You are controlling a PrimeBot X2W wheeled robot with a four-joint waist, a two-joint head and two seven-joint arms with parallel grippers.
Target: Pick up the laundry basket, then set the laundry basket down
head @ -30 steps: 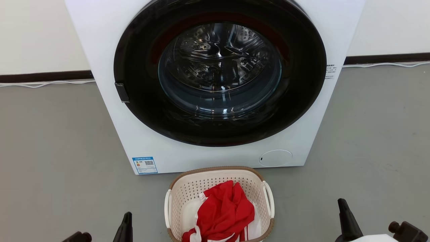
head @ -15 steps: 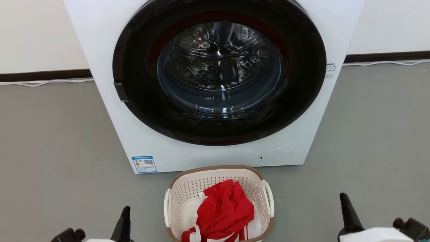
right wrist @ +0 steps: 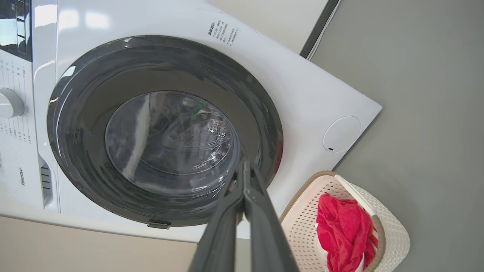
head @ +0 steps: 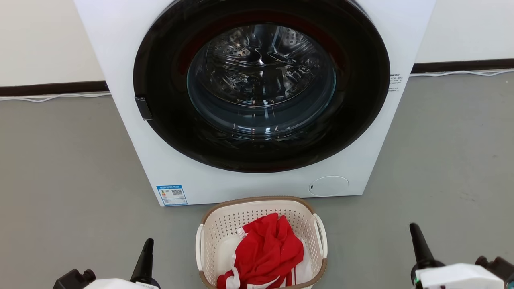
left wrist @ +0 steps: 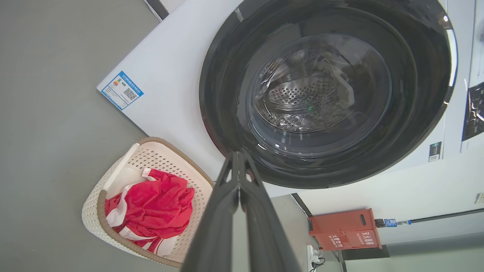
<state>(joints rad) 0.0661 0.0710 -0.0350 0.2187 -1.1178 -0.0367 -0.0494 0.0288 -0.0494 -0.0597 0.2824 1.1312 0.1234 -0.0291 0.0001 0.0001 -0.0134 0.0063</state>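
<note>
Head view.
- Laundry basket (head: 225, 224): cream perforated plastic with a brown rim and white side handles. It stands upright on the grey floor (head: 60, 160), just in front of the washing machine's lower front edge and well away from the floor's far edge at the wall.
- Red garment (head: 269, 251): red and white cloth heaped inside the basket.
- Washing machine (head: 120, 60): white, with a round dark door. There is a blue label (head: 172, 195) at its lower left corner and a round cover (head: 328, 186) at its lower right.
- White cable (head: 52, 97): runs along the floor's far edge.
- Left end effector (head: 146, 257): fingers pressed into one dark point, holding nothing. It is off the basket's left handle and apart from it.
- Right end effector (head: 417, 245): likewise pinched together and empty. It is well apart from the right handle.

Left wrist view.
- Left end effector (left wrist: 238, 158): the two fingers meet at the tips with nothing between them.
- Laundry basket (left wrist: 159, 155): on the floor beside the washing machine (left wrist: 170, 75), with the red garment (left wrist: 155, 204) inside.
- Red box (left wrist: 342, 230): stands against the wall beyond the machine.

Right wrist view.
- Right end effector (right wrist: 245, 168): fingers closed tip to tip, gripping nothing.
- Laundry basket (right wrist: 393, 226): on the floor close to the washing machine (right wrist: 302, 87), below its round cover (right wrist: 341, 133). The red garment (right wrist: 340, 223) lies inside.
- Knob (right wrist: 9, 102): white, on the machine's control panel.
</note>
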